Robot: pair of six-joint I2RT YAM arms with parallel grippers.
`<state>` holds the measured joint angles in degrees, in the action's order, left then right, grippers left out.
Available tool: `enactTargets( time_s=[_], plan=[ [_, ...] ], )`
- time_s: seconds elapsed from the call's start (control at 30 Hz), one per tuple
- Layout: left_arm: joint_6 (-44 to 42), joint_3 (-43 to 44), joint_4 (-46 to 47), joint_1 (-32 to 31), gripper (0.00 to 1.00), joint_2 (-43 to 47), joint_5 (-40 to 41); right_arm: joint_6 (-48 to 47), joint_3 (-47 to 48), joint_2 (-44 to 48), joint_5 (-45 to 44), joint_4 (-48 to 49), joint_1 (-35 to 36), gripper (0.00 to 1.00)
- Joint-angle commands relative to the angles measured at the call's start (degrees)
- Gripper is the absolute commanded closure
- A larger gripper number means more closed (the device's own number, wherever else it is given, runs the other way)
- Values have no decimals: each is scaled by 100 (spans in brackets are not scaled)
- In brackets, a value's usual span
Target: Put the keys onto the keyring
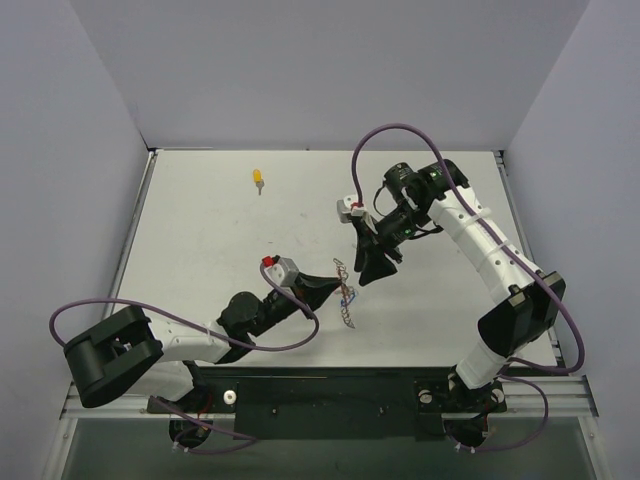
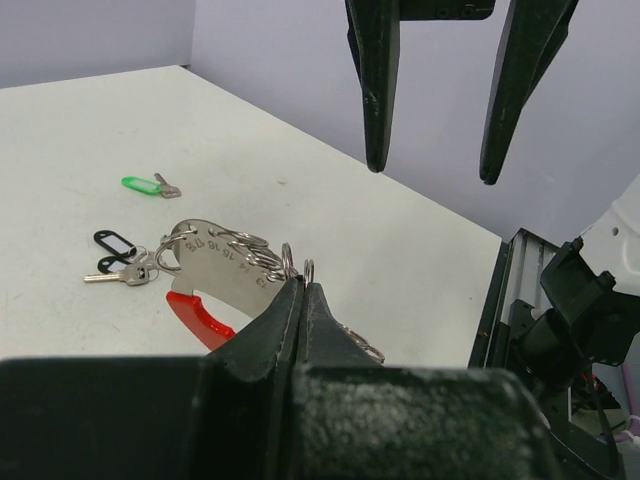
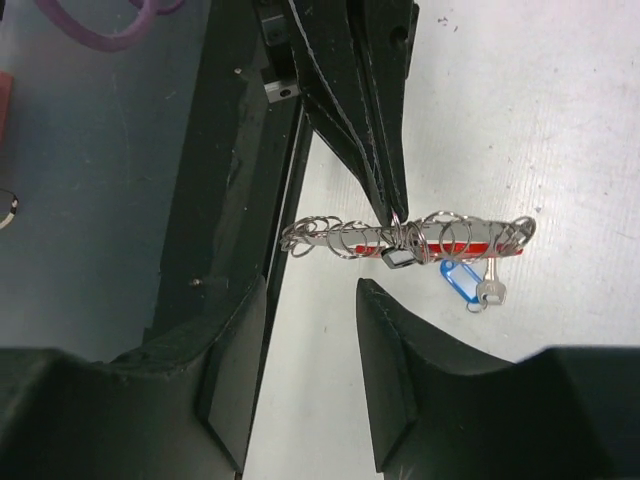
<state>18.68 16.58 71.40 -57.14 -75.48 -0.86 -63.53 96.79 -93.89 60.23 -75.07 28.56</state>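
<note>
A yellow-tagged small silver key (image 1: 259,179) lay upper left of the overhead view; at centre the left gripper (image 2: 303,286) clamped the silver, red-arced wire keyring (image 1: 345,312), the right gripper (image 3: 308,290) hovering above it, jaws apart.

Silver keyring (image 2: 218,258), red arc (image 2: 195,315); blue tag (image 3: 460,278), green tag (image 2: 140,184), black tag (image 2: 112,241), perhaps yellow tag (image 1: 258,177).

Keyring (image 1: 346,300) at tip of left hand (image 1: 337,281), right hand (image 1: 370,275) just behind; one key (image 1: 259,180) far back.

Overhead camera looks straight down; both close wrist cameras share the keyring (image 2: 225,262)
</note>
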Motion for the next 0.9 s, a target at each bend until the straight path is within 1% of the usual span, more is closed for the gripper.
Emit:
enactTargets(
  time_s=[0.0, 0.13, 0.3, 0.43, 0.87],
  plan=[
    [303, 91, 2300, 54, 100, 51, 42, -169, -64, -60, 631, -1230, -17, 64],
    [259, 144, 2291, 107, 100, 60, -36, -29, -230, -42, 534, -1072, -8, 68],
    [215, 223, 2177, 125, 100, 86, -186, 200, -503, 46, 350, -606, 71, 71],
    [215, 302, 2142, 133, 100, 86, -256, 306, -548, 20, 323, -439, 80, 71],
    [224, 566, 2071, 125, 100, -28, -573, 385, -249, -244, 209, -421, 45, 70]
  ],
)
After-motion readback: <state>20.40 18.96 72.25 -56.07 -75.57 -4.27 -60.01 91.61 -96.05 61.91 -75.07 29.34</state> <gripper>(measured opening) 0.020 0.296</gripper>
